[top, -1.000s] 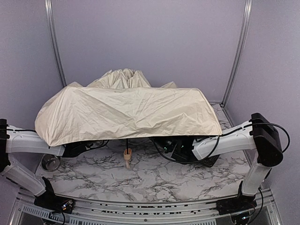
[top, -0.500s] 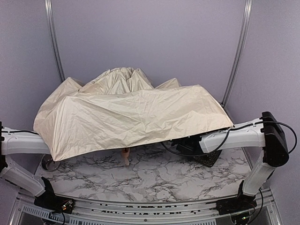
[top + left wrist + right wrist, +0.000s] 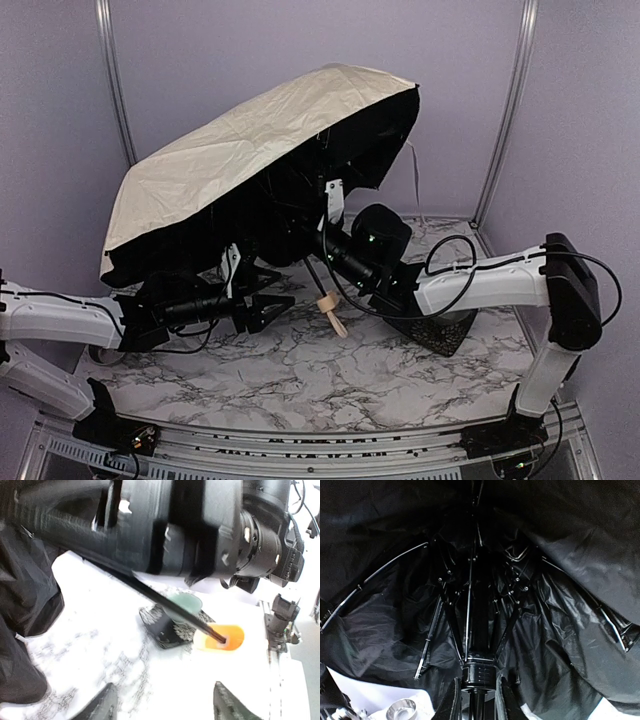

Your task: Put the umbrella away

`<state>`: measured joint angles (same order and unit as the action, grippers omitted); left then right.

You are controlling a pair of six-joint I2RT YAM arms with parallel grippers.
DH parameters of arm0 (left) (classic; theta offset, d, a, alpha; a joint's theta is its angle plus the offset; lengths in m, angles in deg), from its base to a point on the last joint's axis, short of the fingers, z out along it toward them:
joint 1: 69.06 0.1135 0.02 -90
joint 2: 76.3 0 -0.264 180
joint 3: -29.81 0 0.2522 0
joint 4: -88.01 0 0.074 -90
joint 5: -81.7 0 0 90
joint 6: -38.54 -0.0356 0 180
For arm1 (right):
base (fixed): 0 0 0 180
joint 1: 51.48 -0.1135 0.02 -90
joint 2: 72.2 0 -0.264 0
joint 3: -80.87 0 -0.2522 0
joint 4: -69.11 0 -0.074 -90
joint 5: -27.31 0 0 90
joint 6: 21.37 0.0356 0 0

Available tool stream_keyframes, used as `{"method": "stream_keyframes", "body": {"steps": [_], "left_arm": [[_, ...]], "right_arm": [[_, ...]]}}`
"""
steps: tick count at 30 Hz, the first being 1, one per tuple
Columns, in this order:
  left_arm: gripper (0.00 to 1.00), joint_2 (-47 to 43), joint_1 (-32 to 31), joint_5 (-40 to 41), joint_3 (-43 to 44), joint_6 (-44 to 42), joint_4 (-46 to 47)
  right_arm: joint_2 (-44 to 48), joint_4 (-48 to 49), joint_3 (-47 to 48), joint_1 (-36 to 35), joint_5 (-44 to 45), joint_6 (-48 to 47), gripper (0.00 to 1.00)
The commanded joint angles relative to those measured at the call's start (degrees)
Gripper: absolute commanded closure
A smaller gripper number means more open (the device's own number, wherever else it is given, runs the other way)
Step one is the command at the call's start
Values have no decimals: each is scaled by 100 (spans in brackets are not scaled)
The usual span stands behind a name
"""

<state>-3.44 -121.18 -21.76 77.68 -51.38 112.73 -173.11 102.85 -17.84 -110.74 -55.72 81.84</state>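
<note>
Marbled white-and-grey worktop (image 3: 330,375), seen from above and behind. A flat dark pad (image 3: 440,335) lies on its right side (finely patterned, its material unclear). In the blurred left wrist view a pale green round dish (image 3: 182,605) shows at that pad's edge, on it or just beside it. A small shiny metal cup (image 3: 400,710) stands toward the left.

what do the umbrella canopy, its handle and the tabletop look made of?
umbrella canopy: thin synthetic fabric, matte cream outside, creased; shinier black lining. handle: pale tan, wood or plastic, unclear. tabletop: marble-print, likely laminate from the flat veined pattern.
</note>
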Motion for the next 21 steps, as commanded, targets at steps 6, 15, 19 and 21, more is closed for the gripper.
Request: {"method": "stream_keyframes", "body": {"steps": [6, 15, 19, 21], "left_arm": [[28, -228, 163, -668, -155, 7, -51], [14, 472, 379, -1705, 136, 719, 461], [14, 1021, 772, -1933, 360, 2138, 838], [16, 1320, 825, -1949, 351, 2616, 1268]], "right_arm": [[313, 560, -496, 89, 471, 97, 100], [-22, 1119, -770, 214, 912, -33, 100], [-312, 1106, -647, 209, 1224, -293, 100], [-391, 1044, -676, 209, 1297, -12, 100]]}}
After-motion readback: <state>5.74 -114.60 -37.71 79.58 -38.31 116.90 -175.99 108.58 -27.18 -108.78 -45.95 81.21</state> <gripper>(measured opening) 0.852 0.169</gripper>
